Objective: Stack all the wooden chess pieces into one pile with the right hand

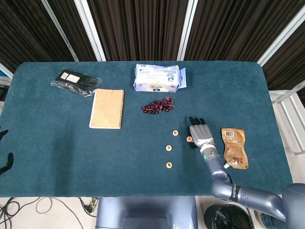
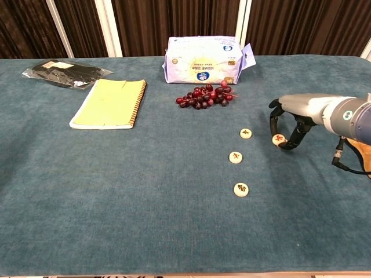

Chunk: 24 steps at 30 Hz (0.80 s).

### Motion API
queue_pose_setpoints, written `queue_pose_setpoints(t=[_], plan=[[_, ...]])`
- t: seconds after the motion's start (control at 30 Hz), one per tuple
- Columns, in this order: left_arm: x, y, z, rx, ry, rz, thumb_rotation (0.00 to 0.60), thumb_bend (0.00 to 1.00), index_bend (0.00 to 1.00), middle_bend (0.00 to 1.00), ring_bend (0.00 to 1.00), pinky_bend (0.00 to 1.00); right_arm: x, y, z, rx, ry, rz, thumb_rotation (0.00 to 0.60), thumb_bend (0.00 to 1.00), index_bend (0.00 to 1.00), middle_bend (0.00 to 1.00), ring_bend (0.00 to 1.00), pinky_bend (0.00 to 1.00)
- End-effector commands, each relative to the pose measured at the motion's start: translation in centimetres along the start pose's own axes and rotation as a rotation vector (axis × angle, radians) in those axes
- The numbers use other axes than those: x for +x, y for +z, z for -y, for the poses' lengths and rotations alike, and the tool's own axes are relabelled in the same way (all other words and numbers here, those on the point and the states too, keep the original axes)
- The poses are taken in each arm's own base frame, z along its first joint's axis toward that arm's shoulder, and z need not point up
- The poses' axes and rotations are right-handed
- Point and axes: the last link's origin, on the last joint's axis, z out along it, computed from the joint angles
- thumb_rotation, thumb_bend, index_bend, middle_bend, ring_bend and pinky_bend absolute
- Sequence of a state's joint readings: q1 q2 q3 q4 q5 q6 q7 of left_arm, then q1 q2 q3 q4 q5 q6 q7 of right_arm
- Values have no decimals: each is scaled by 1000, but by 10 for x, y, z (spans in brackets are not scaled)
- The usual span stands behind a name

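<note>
My right hand (image 1: 199,133) (image 2: 288,116) arches over the right end of the group of round wooden chess pieces and pinches one piece (image 2: 278,139) (image 1: 189,139) between its fingertips, down at the cloth. A piece lay at this spot before; whether the held one rests on it I cannot tell. Three more pieces lie flat and apart to the left: the far one (image 2: 246,134) (image 1: 175,132), the middle one (image 2: 235,157) (image 1: 168,148) and the near one (image 2: 241,189) (image 1: 169,165). Only dark fingertips of my left hand (image 1: 5,161) show at the left edge of the head view.
A brown snack pouch (image 1: 234,148) lies just right of the right hand. Red grapes (image 2: 204,95), a wipes pack (image 2: 203,59), a spiral notebook (image 2: 110,103) and a black packet (image 2: 61,73) lie further back and left on the blue table (image 2: 145,220).
</note>
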State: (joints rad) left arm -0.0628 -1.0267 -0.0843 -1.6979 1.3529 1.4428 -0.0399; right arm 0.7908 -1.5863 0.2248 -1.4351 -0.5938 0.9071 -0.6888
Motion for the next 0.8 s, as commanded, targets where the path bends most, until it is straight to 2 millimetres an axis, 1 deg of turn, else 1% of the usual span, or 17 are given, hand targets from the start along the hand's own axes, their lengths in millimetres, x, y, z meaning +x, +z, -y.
queue_pose_setpoints(t=[0.03, 0.8], plan=[[-1, 0, 0, 0, 2, 2, 600, 488, 127, 0, 0, 0, -1, -1, -1, 0, 4, -1, 600, 410, 524, 0, 0, 0], [-1, 0, 0, 1, 5, 3, 600, 488, 127, 0, 0, 0, -1, -2, -7, -10, 23, -17, 600, 410, 524, 0, 0, 0]])
